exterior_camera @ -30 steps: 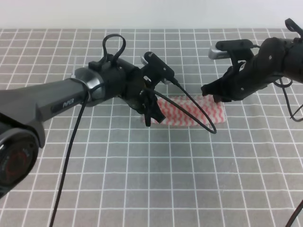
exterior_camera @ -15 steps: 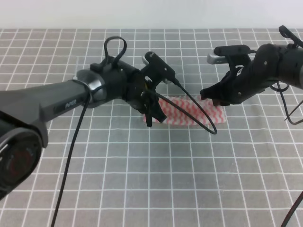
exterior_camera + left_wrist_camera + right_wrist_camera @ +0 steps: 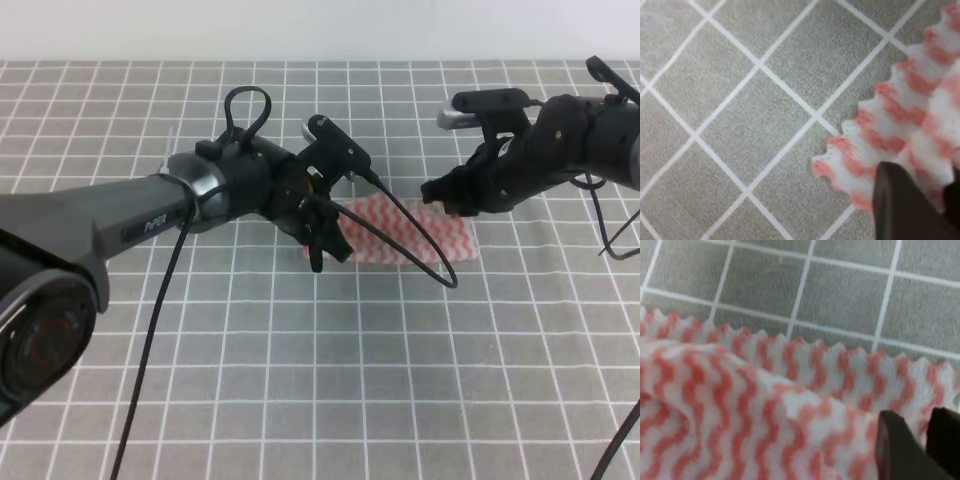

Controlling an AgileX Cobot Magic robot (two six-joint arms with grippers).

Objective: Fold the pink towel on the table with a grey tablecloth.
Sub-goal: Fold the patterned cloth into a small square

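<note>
Exterior high view: grey gridded table with a grey tablecloth (image 3: 300, 400) meets a white wall (image 3: 300, 28); fingers' spread seems unreadable.

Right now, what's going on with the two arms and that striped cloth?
Both arms are over the thin pink-and-white zigzag-striped towel, which lies as a folded strip on the grey grid-printed tablecloth. The left hand sits at its left end, the right hand at its right end. The right wrist view shows a raised layer of cloth. Whether either hand is gripping isn't clear.

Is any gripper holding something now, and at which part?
Both seem to pinch the pink towel: left gripper near its left corner, right gripper near its right edge.
</note>
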